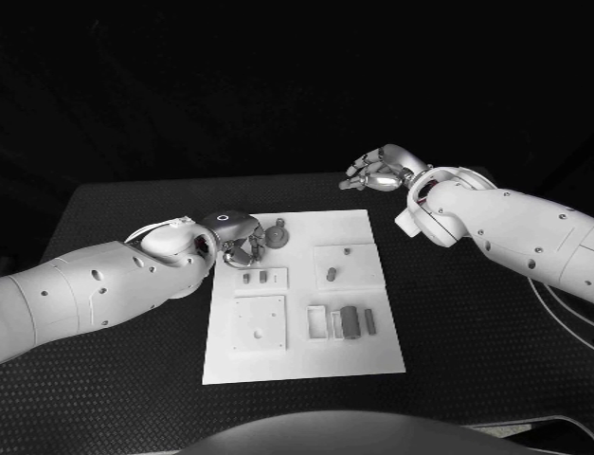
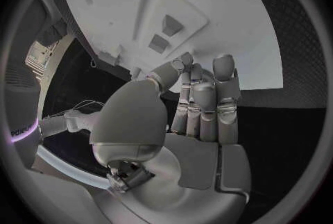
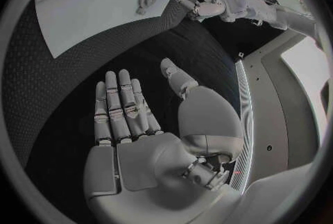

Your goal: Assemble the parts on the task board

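The left hand (image 1: 240, 239) is seen from the head camera at the far left corner of the white task board (image 1: 303, 355), while its wrist camera shows its fingers (image 2: 225, 88) bent, with the thumb and fingertip pinched together on a small part. The right hand (image 1: 379, 172) is kept off the board over the black table (image 1: 488, 322), and in its wrist view it (image 3: 149, 124) is spread flat and empty. Small grey parts (image 1: 351, 322) are seen in the board's slots, among them short blocks and a cylinder.
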Controlling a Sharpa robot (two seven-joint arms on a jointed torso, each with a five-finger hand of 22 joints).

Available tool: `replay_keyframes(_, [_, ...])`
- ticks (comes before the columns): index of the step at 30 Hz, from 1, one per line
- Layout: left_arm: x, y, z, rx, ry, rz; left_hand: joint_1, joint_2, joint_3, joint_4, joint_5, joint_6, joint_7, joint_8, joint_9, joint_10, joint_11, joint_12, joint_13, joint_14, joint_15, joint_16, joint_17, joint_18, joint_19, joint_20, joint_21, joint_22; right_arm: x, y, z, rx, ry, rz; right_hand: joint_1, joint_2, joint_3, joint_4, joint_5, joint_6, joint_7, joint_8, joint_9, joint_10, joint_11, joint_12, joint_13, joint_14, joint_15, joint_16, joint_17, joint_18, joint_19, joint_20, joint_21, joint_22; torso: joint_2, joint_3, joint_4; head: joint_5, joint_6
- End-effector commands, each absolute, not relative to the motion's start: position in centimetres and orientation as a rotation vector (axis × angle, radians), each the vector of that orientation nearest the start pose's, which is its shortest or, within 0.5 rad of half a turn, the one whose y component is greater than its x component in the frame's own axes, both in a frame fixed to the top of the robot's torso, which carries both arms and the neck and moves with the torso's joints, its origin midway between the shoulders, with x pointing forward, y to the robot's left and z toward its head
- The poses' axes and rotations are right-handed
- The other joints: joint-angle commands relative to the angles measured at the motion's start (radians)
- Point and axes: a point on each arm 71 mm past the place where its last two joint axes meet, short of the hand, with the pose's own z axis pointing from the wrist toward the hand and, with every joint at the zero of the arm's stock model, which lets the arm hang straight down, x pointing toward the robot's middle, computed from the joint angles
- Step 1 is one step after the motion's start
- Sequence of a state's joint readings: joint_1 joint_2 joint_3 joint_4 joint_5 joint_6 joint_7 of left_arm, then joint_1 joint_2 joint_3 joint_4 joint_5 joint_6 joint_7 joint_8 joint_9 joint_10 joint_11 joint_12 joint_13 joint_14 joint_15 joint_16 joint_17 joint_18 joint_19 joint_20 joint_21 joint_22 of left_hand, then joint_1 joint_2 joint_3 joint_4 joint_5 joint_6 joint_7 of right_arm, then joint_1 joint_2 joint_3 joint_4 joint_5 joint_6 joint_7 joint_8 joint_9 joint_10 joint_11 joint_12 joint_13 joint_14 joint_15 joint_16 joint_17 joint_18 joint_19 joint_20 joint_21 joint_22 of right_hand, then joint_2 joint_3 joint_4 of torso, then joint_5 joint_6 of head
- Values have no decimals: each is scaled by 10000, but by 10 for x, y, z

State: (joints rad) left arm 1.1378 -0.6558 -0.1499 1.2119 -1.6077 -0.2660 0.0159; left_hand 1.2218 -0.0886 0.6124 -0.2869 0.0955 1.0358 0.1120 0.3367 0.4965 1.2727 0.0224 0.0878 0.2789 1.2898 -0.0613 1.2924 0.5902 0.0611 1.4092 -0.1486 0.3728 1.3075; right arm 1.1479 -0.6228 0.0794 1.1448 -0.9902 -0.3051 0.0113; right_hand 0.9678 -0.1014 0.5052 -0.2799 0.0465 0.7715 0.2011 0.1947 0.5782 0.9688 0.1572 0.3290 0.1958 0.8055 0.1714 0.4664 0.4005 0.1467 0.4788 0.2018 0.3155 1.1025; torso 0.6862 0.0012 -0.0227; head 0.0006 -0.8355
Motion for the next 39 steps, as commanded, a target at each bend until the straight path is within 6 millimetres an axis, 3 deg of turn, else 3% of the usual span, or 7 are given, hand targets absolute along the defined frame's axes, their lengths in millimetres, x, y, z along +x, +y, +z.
replay_keyframes(1, [502, 187, -275, 4352, 17977, -5361, -33, 27, 62, 12, 1, 75, -18, 28, 5, 316, 211, 44, 16, -19, -80, 33, -15, 636, -56, -115, 30, 213, 554, -203, -199, 3767, 16757, 8575, -74, 33, -70, 1, 18, -79, 191, 32, -11, 63, -17, -42, -15, 67, 7, -61, 3, -66, -14, 24, -53, 15, 2, -4, 1, -10, -2])
replay_keyframes(39, [500, 181, -292, 4590, 18435, -5262, -50, 42, 72, 26, -1, 76, -12, 16, 0, 333, 207, 16, 44, -26, -85, 30, -21, 606, -61, -136, 25, 210, 554, -205, -200, 3826, 16850, 8507, -117, 33, -91, 22, 17, -97, 197, 41, -44, 91, -9, -110, -89, 56, 21, -132, 7, -74, -34, 34, -97, 50, -1, 5, 1, -37, 1])
